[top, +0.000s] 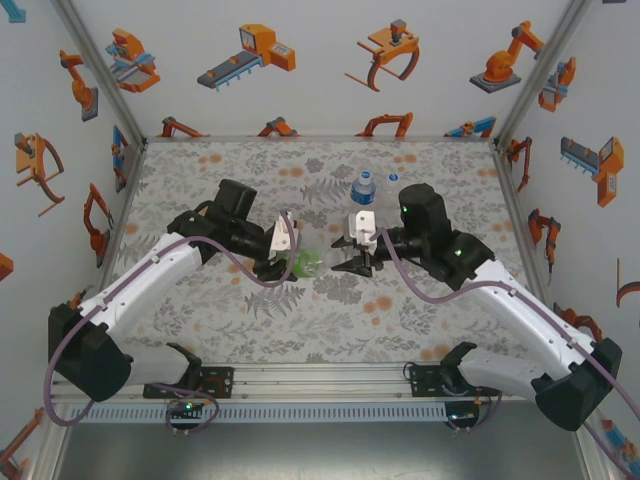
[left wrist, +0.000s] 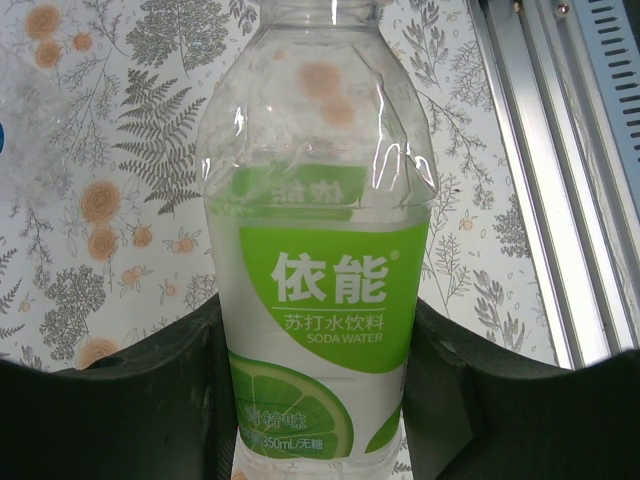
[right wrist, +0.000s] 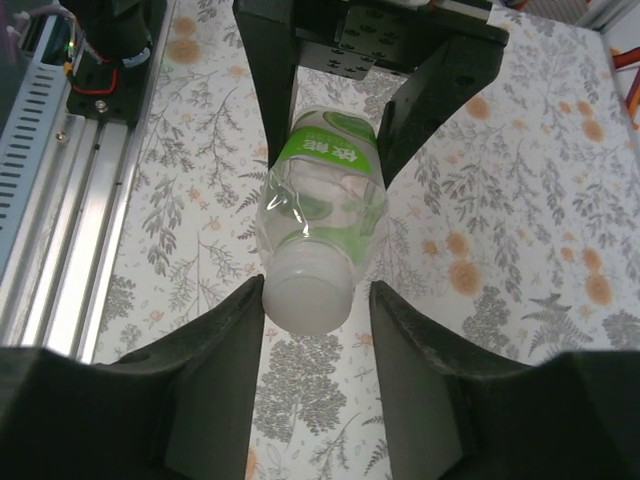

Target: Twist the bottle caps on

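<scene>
The green-label bottle (left wrist: 325, 250) lies roughly level above the table, and my left gripper (left wrist: 315, 335) is shut on its lower body. It also shows in the top view, where the left gripper (top: 288, 262) holds the green-label bottle (top: 306, 263) at mid table. A whitish bottle cap (right wrist: 308, 295) sits on its neck, pointing at my right gripper (right wrist: 315, 305). That gripper is open, its jaws on either side of the cap with a gap on the right side. The blue-label bottle (top: 364, 188) stands upright behind the right gripper (top: 348, 263).
The floral tabletop (top: 250, 320) runs to an aluminium rail (top: 320, 380) at the near edge, which carries both arm bases. Walls printed with orange robots (top: 260, 55) close in the back and sides. The left gripper's fingers (right wrist: 268, 90) stand on either side of the bottle in the right wrist view.
</scene>
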Available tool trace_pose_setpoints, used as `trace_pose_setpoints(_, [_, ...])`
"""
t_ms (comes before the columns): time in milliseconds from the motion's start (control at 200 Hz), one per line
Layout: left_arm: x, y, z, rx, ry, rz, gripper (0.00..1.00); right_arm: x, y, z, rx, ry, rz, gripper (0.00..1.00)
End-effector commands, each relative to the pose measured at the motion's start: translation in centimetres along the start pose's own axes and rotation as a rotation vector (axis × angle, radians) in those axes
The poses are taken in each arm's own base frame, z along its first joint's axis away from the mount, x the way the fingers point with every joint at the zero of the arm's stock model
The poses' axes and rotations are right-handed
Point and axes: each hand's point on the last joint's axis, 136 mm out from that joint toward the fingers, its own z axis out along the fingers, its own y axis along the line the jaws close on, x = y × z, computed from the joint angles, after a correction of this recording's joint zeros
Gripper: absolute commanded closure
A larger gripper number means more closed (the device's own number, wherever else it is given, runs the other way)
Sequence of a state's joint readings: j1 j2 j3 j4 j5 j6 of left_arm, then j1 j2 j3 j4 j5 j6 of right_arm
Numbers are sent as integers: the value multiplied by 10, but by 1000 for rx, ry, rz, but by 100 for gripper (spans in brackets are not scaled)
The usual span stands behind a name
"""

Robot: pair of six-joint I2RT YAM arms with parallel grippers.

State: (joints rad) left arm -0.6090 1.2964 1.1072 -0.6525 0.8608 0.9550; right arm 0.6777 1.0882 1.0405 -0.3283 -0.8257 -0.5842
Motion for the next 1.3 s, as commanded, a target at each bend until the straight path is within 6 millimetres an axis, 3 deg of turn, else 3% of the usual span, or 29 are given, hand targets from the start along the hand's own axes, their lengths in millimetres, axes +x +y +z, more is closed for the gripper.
trace_pose_setpoints(0, [-13,-3,-3,26,-34,31,100,-4,1,2,-2,-32,5,63])
trace_pose_setpoints(140, [-12,-3,-2,24,-34,30,100,-4,-6,1,39,-31,82,84])
trace_pose_setpoints(245, [-12,0,-3,7,-30,30,100,-4,-17,1,104,-54,254,100])
trace_pose_setpoints(476, [-7,12,-3,-67,-7,27,100,21,-66,-12,435,-178,1038,100])
trace_pose_setpoints(701, [-2,26,-4,-144,22,15,100,61,-74,-22,611,-256,1685,100])
trace_pose_setpoints(816, [0,29,-4,-162,33,9,100,65,-75,-18,600,-288,1824,100])
trace_pose_setpoints(1026, [2,35,-5,-194,49,5,94,67,-76,-16,598,-266,1831,100])
trace_pose_setpoints(1096, [4,36,-5,-201,58,1,84,70,-77,-17,612,-250,1810,100])
trace_pose_setpoints(1167, [4,37,-6,-205,59,-2,64,69,-81,-18,625,-236,1777,100])
trace_pose_setpoints(1217, [4,38,-6,-212,58,-1,46,67,-84,-20,639,-207,1722,100])
trace_pose_setpoints(1237, [5,38,-6,-216,59,-3,30,67,-85,-20,648,-191,1705,100])
trace_pose_setpoints(1287, [5,39,-6,-224,59,-5,1,67,-88,-22,673,-154,1659,100])
trace_pose_setpoints(1297, [5,39,-7,-226,60,-4,2,67,-89,-23,677,-146,1648,100])
